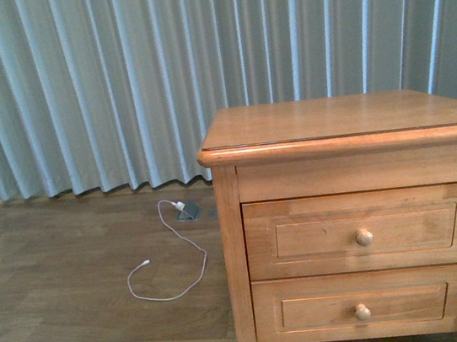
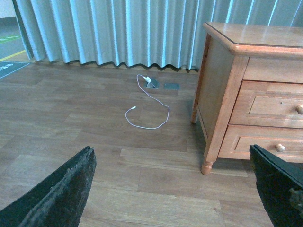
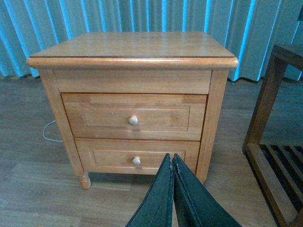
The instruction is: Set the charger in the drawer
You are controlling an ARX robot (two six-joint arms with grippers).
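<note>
A honey-coloured wooden nightstand (image 1: 359,221) stands on a wood floor (image 1: 74,286) before pale pleated curtains (image 1: 113,76). Its 2 drawers are both closed; the upper drawer (image 1: 365,231), the one the task means, shows its round knob (image 1: 364,237) sticking out from the recessed panel. The lower drawer (image 1: 365,305) sits beneath it.

The charger itself (a white plug on a thin white cable) is visible on the floor left of the nightstand. Its cable lies looped on the floor near the curtain, by a small grey adapter (image 1: 187,212).

The task looks barely begun. A likely first move is pulling the upper knob to open the drawer, and the charger must yet be picked up.

The right gripper (image 3: 172,163) is held up in front of the nightstand, fingers pressed together and empty. The left gripper (image 2: 175,184) faces the floor beside the nightstand's left side, fingers (image 2: 66,189) spread wide, holding nothing.
</note>
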